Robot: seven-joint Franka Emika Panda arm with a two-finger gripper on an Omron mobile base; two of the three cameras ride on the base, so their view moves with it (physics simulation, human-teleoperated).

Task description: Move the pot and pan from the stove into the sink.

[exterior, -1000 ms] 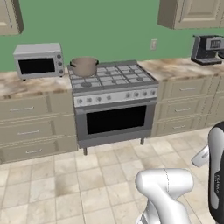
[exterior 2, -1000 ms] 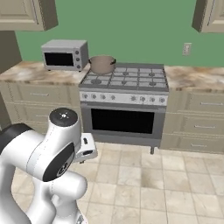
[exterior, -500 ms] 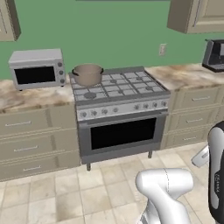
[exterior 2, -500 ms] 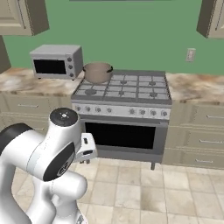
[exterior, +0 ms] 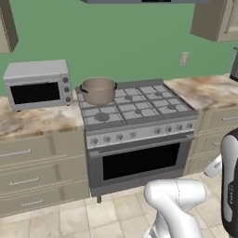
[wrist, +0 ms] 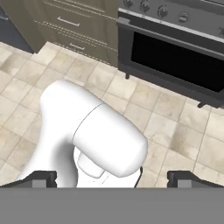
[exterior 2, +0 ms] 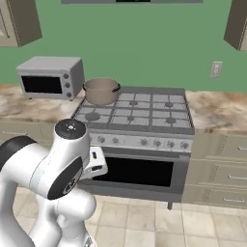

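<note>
The pot (exterior: 98,90) is sitting on the back left burner of the stove (exterior: 139,116), close to the microwave (exterior: 38,84), and I am not finding the pan on the grates. The gripper (wrist: 112,178) is hanging low in front of the oven door (wrist: 175,61), looking down at the floor tiles, with its jaws standing wide apart and holding nothing. I judge that the pot is lying up and well beyond the gripper, so the hand is needing to rise over the stove's front edge.

Both base views face the stove (exterior: 137,121) from either side, fairly near; hand view looks down near its oven door (wrist: 175,61).
</note>
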